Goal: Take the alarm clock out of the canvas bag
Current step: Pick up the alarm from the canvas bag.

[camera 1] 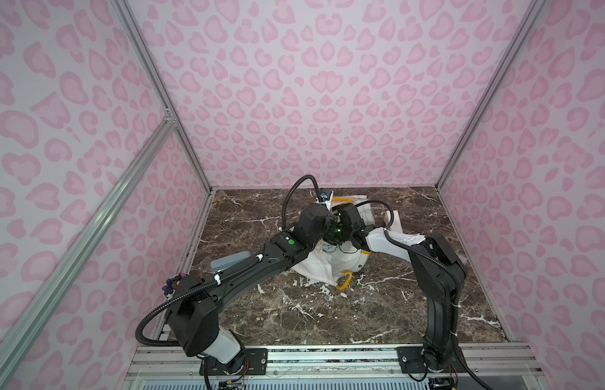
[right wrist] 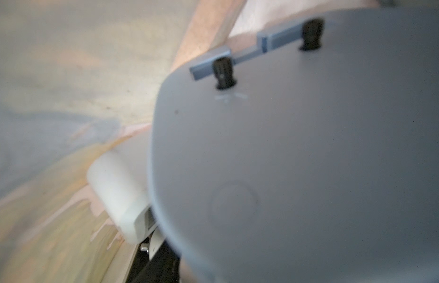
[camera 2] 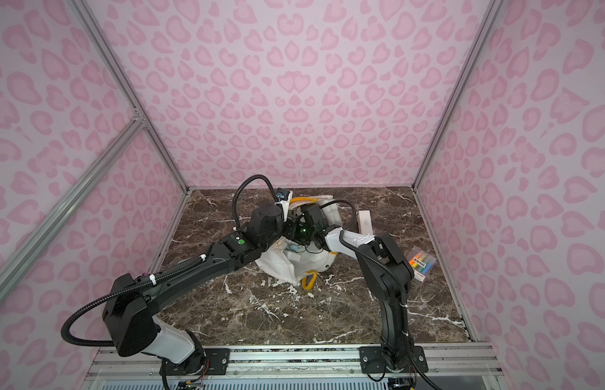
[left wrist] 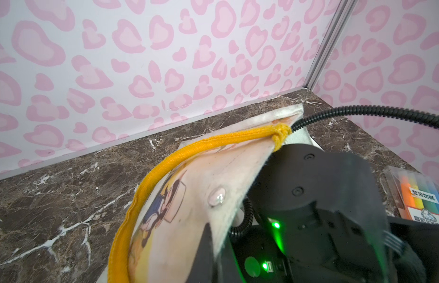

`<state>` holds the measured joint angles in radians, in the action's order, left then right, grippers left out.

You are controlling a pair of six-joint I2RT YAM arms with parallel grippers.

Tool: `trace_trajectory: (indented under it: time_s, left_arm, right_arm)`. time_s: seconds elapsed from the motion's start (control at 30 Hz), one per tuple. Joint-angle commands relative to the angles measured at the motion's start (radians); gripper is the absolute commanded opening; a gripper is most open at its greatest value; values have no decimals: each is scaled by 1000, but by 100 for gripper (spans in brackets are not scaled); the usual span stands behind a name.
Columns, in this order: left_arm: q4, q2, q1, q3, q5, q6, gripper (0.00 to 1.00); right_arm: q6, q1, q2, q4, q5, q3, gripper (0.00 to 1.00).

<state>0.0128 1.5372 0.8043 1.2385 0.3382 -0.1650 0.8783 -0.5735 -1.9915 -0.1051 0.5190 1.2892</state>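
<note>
Clock (right wrist: 299, 159) hard against R hand (camera 1: 330, 244) inside bag (camera 1: 314, 266), grip unclear; L hand (left wrist: 213, 247) pinching rim

The canvas bag (camera 1: 316, 268) lies crumpled in the middle of the dark marble surface (camera 1: 294, 320), with one yellow handle (camera 1: 345, 282) looped out at its near edge and another at its far edge. Over the bag's mouth the left arm (camera 1: 247, 268) and the right arm (camera 1: 439, 277) meet wrist to wrist, and just below them a small pale-blue thing (camera 1: 329, 249) shows inside the bag. A white box (camera 1: 394, 219) lies just beyond the bag on the right arm's side, and a grey block (camera 1: 228, 261) sits near the bag behind the left arm.
</note>
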Motion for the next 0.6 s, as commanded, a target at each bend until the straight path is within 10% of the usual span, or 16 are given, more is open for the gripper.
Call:
trace_trajectory:
  time_s: [0.0,0.57]
  left_arm:
    - [-127,-15,1,-3,2,8,3]
    - [-124,-27,1,-22,49,11,4]
  right_arm:
    - [3,0,-6,17,-13,2,43]
    - [-46,1,48,51,-43,-26,30]
